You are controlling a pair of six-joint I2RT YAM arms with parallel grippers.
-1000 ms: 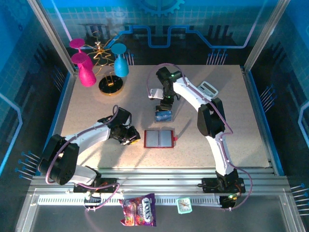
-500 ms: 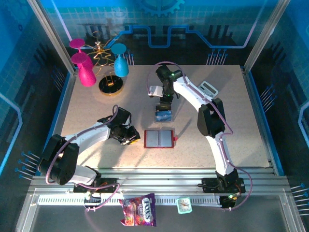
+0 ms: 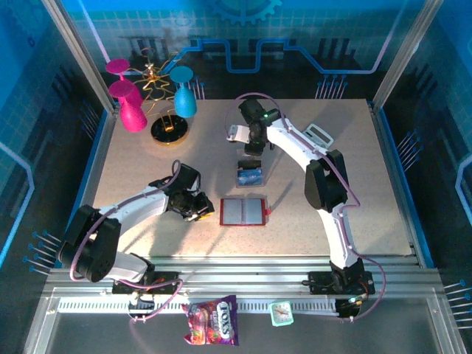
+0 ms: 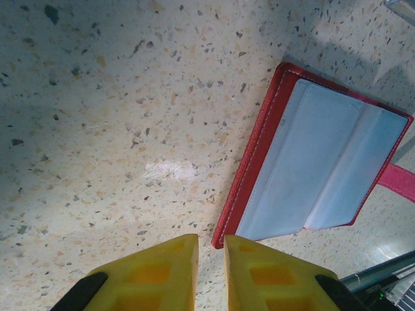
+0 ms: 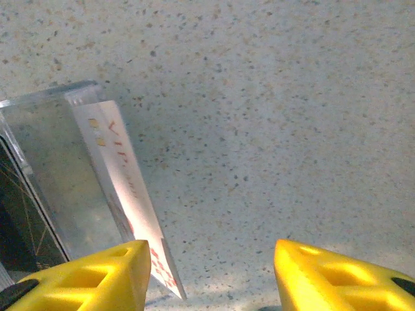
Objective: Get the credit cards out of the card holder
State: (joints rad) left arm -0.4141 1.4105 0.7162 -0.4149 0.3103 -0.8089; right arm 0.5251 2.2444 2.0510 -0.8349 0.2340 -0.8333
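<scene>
While its jaws stand apart and empty, the right gripper (image 5: 211, 275) hangs over the clear box (image 3: 250, 175) holding cards. The left gripper (image 4: 209, 272), nearly closed on nothing, sits beside the open wallet (image 3: 243, 212), probably to steady it.

Candy bag (image 3: 212, 320) at near edge, below the table rail: white brand lettering reads "FOX'S".

White card (image 5: 133, 194) leaning in clear plastic box (image 5: 52, 175): red print, looks like "VIP", blurred.

Calculator (image 3: 318, 134) keys: too small to read.
</scene>
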